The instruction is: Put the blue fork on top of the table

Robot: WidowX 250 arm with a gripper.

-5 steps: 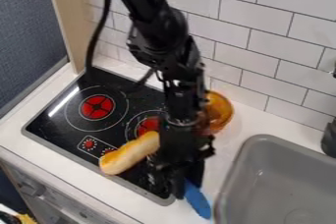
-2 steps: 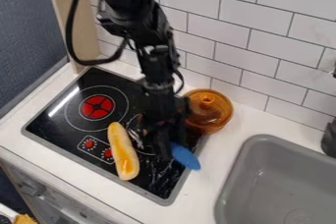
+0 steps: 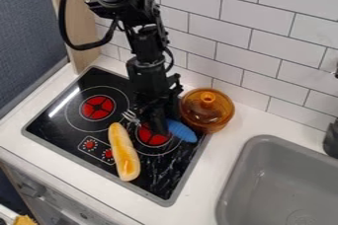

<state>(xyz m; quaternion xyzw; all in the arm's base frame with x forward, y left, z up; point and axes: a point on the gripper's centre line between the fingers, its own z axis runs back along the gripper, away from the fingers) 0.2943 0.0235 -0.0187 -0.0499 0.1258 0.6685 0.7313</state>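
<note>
Over the right part of the stovetop hangs my gripper (image 3: 160, 123), shut on the blue fork (image 3: 182, 131) around its middle. The fork's blue handle sticks out to the right of the gripper, close to the amber pot's lower left side. Its silver tines point out to the left, above the stove between the two red burners. Part of the fork is hidden behind the fingers.
A long yellow-white bread roll (image 3: 123, 152) lies on the black stovetop (image 3: 79, 125) below the tines. An amber lidded pot (image 3: 206, 110) stands by the tiled wall. The grey sink (image 3: 277, 184) is at lower right, with white counter (image 3: 221, 157) between.
My gripper has moved up the view and somewhat left, carrying the blue fork from the stove's lower right edge. The bread roll has turned from a slant to nearly upright in the view.
</note>
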